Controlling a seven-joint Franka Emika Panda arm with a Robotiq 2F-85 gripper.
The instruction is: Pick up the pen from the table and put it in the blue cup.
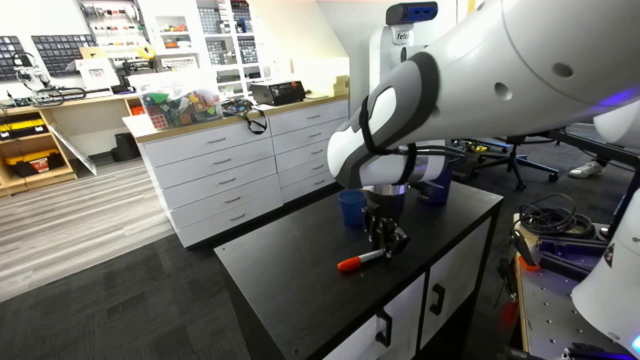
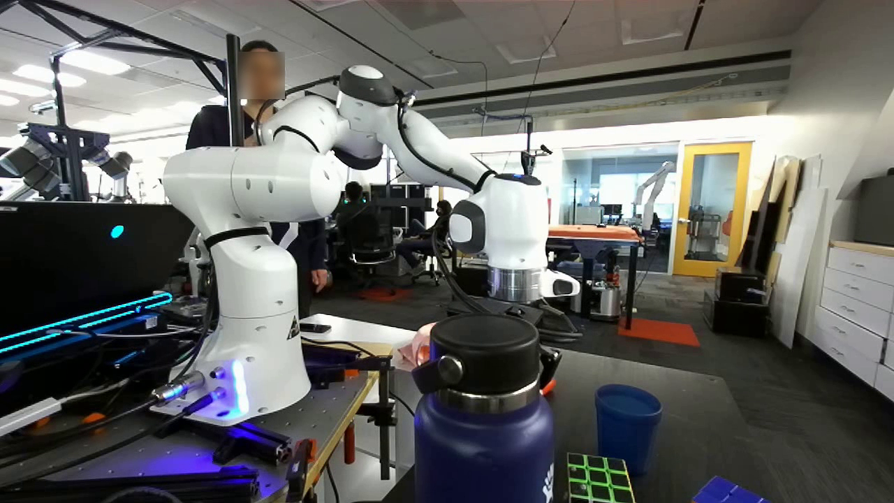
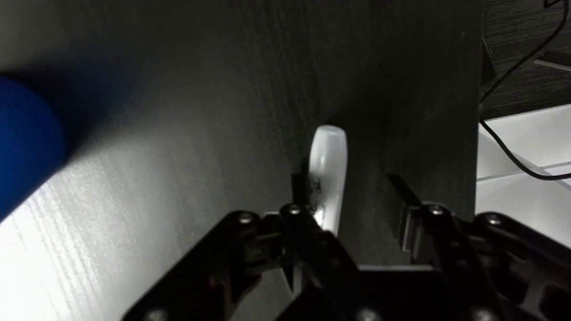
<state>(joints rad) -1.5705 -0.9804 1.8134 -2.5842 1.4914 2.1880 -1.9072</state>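
Observation:
The pen lies flat on the black table (image 1: 295,280), with a red-orange cap and pale grey barrel (image 1: 360,259). In the wrist view its pale barrel end (image 3: 329,165) shows; the cap is out of view. In an exterior view a bit of orange (image 2: 549,387) shows behind the bottle. My gripper (image 1: 391,250) points down at the barrel end. In the wrist view the jaws (image 3: 348,183) are open, with the barrel between them, close beside the left finger. The blue cup (image 1: 352,209) stands upright behind the pen, also seen in an exterior view (image 2: 627,429) and the wrist view (image 3: 26,147).
A tall blue-purple bottle (image 2: 482,447) with a black lid stands on the table, also visible behind the arm (image 1: 441,187). A multicoloured cube (image 2: 599,479) and a blue cube (image 2: 726,492) sit near the cup. A white drawer unit (image 1: 220,170) stands beyond the table.

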